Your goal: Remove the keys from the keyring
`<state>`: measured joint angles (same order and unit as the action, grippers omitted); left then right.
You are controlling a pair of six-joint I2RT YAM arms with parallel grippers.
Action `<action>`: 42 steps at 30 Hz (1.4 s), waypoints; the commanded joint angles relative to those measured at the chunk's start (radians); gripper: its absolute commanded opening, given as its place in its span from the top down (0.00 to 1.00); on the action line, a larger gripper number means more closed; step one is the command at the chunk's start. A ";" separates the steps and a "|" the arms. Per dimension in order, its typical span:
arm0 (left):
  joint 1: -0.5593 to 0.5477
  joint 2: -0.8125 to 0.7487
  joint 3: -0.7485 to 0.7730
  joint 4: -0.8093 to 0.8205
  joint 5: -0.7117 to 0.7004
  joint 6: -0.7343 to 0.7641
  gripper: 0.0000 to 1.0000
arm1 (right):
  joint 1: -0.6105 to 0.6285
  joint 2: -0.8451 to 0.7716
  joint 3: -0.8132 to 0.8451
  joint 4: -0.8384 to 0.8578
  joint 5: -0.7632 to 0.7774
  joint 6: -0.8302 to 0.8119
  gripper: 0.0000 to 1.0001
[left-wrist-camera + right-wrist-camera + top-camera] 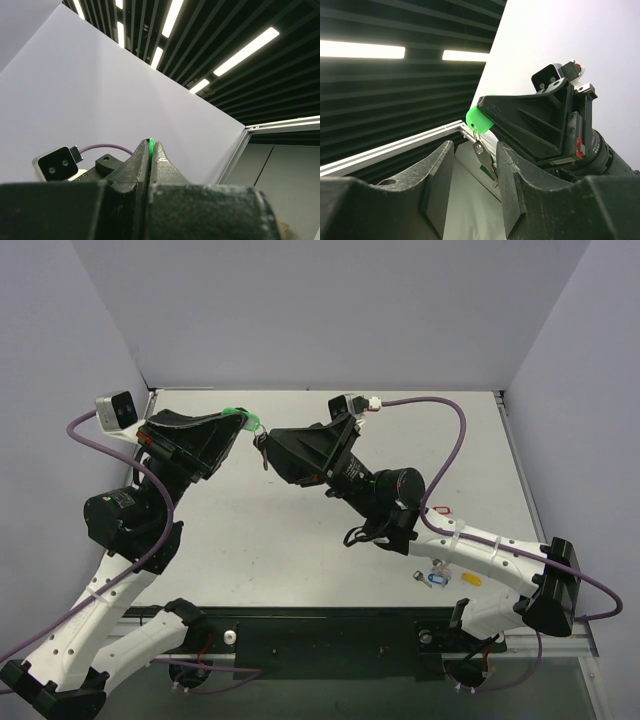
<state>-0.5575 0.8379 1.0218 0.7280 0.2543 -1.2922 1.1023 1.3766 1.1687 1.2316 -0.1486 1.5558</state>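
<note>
Left end effector (243, 421) is pinched tight on the green key (236, 412) tag, held up off the counter (300, 550). In its own wrist view only a thin green edge shows between the closed fingers (162, 162).

Just to its right and slightly nearer the arm bases, the right end effector (264, 446) faces it almost tip to tip, fingers spread with a clear gap. The right wrist view shows the green tag (479, 120) sticking out of the left end effector's tip. Under it a thin wire keyring (476, 131) is barely readable. One bare silver key (481, 151) hangs from it in the gap between the right fingers (512, 180) — whether it touches either one I cannot tell. Count: one green tag, one silver key for certain; a second blade may hang lower, too small to tell.

Pale and matt, the counter is closed in by plain light walls (330, 310) on three sides. Overhead is a dark slatted ceiling (395, 25), with two lit strips in the right wrist view.

Well right of the right end effector, three small loose things lie near the right arm — a red clip (440, 510), a blue-and-silver piece (437, 578) and a yellow piece (468, 580).
</note>
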 commanded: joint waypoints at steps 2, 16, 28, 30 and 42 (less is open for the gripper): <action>-0.005 -0.017 0.021 -0.004 -0.020 0.022 1.00 | 0.011 -0.047 0.000 0.246 0.000 0.000 0.66; -0.005 -0.031 0.015 -0.042 -0.038 0.039 1.00 | 0.018 -0.071 -0.021 0.178 -0.006 -0.045 0.73; -0.005 -0.036 0.011 -0.045 -0.038 0.044 1.00 | 0.019 -0.067 -0.021 0.161 -0.003 -0.046 0.81; -0.004 -0.036 0.009 -0.044 -0.039 0.044 1.00 | 0.019 -0.067 -0.021 0.158 -0.003 -0.048 0.84; -0.005 -0.049 0.004 -0.067 -0.036 0.070 1.00 | 0.019 -0.079 -0.037 0.114 -0.005 -0.069 0.89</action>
<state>-0.5575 0.7994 1.0214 0.6598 0.2230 -1.2438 1.1145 1.3499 1.1347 1.2316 -0.1486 1.5143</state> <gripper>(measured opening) 0.035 0.125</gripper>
